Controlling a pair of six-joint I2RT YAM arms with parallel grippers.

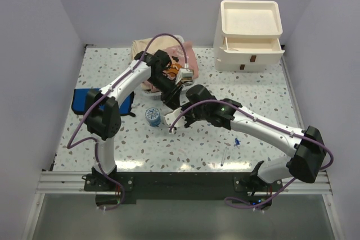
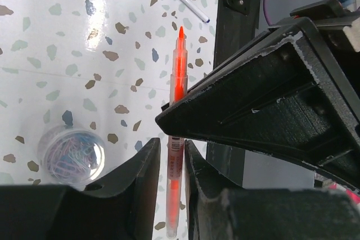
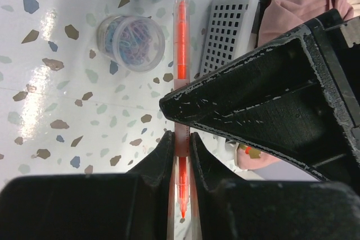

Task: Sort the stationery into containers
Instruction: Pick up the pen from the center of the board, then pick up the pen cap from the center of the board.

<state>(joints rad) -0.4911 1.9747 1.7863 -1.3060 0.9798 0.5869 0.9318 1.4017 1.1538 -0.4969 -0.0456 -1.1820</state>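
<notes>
Step, my read: R→L handoff of orange marker (image 3: 180, 54), mid-table, near clip cup (image 3: 130, 42) & blue tape roll (image 1: 152, 115). Both grippers nose-to-nose on it.
- right gripper (image 3: 180, 141): jaws pinched tight on barrel near tip end, no gap.
- left gripper (image 2: 171, 150): jaws narrow, straddling the other end, sliver of daylight on one side → prob not clamping.
- marker clears the table (image 1: 264, 99).

Next needs: L closes on it, then R opens and backs off along marker axis, so no drag. Then L carries it to a container; drawer unit (image 1: 249, 40) is far-right corner, well apart. Top drawer (image 1: 250, 45) looks pulled out a bit, tray top (image 1: 250, 5) is open.

Grip is off-centre, so long end may pivot: go slow, release low. Other items left, e.g. pen (image 2: 190, 4) loose on table.
</notes>
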